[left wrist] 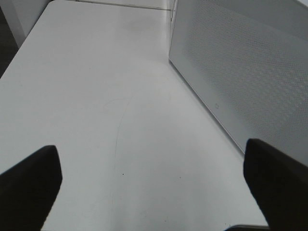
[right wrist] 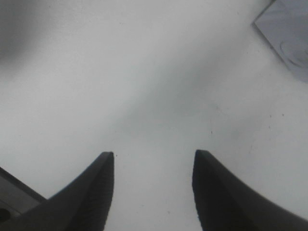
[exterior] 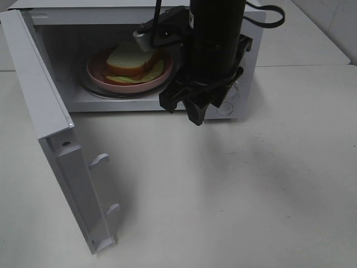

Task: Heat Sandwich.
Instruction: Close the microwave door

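Observation:
The sandwich, white bread with tan crust and green lettuce, lies on a round pink plate inside the open microwave. My right gripper hangs in front of the microwave's right half, pointing down at the table, apart from the sandwich. The right wrist view shows this gripper open, with only bare white table between its dark fingers. My left gripper is open and empty over the table, beside the microwave's perforated wall. The left arm does not show in the exterior view.
The microwave door stands swung wide open toward the front left, its two latch hooks facing right. The right arm's dark body covers part of the microwave's opening and its control panel. White table extends in front.

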Available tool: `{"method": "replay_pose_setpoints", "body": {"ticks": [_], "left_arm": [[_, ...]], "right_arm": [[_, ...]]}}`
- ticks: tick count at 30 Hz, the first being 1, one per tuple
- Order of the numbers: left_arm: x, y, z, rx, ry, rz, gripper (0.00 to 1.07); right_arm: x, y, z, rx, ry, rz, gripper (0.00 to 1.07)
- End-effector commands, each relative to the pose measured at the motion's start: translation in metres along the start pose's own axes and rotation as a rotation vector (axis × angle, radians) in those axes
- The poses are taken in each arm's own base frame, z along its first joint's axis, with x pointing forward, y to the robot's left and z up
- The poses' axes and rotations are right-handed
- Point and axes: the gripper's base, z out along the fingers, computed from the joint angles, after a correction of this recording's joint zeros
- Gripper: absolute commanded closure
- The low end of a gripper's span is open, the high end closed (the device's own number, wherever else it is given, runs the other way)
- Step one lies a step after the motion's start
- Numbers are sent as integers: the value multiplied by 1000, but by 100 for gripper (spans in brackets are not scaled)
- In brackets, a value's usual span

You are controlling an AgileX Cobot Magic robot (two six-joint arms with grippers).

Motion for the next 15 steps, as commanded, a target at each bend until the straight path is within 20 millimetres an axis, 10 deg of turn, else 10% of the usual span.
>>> {"method": "replay_pose_setpoints", "body": {"ticks": [1, 15], "left_arm": [[1, 0, -2, 2, -27, -6, 10], [1, 0, -2, 2, -27, -6, 10]], "right_arm": [[13, -8, -16, 1, 9, 121, 56], [81, -105, -40, 31, -13, 431, 56]]}}
